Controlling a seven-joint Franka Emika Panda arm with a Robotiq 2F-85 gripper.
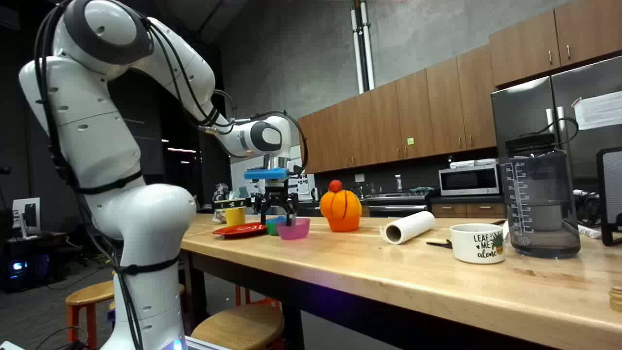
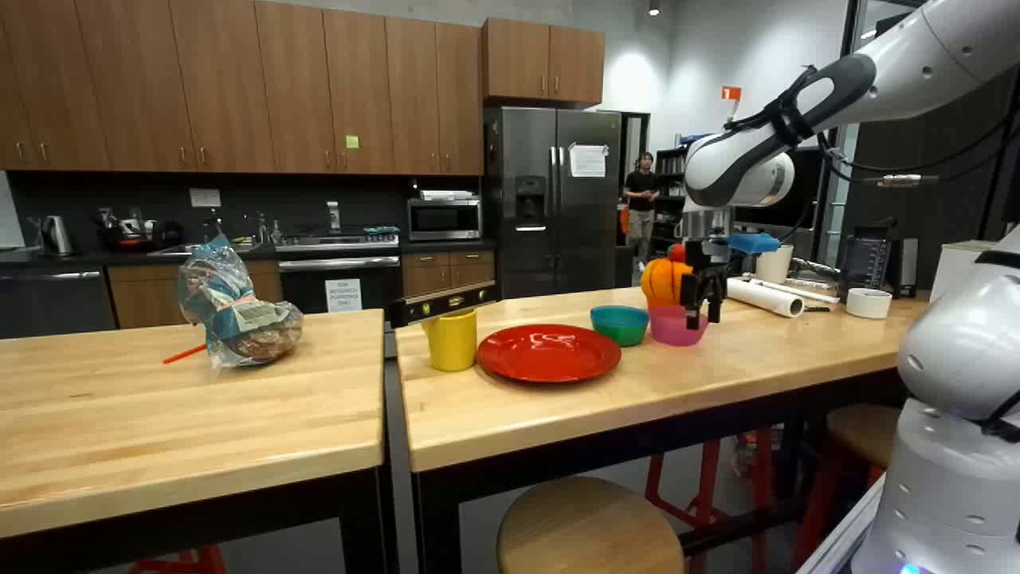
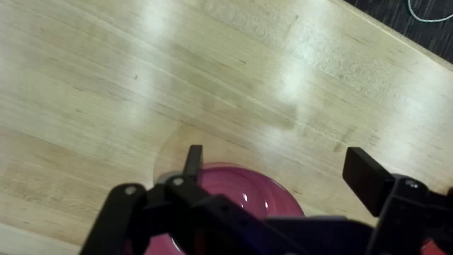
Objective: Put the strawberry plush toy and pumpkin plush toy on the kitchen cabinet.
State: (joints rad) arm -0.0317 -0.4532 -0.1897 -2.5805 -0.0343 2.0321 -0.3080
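A round orange plush (image 1: 340, 210) with dark seams, matching the pumpkin plush toy, stands on a pale wood-topped counter (image 1: 388, 277). It also shows in an exterior view (image 2: 666, 281), partly behind the pink bowl and gripper. Its lower part is red-orange and a red ball (image 1: 335, 185) sits on top; no green stem shows. I cannot tell whether the ball is separate. No other strawberry plush toy shows. My gripper (image 1: 277, 221) is open and empty, pointing down at the pink bowl (image 3: 244, 187). In the wrist view its fingers (image 3: 274, 159) are wide apart, one overlapping the bowl.
A teal-green bowl (image 2: 620, 325) stands beside the pink bowl. A red plate (image 2: 550, 353) and yellow cup (image 2: 452, 341) with a level (image 2: 446, 303) are farther along. A paper roll (image 1: 409, 227), white mug (image 1: 477, 244) and bottle (image 1: 540, 204) stand past the plush.
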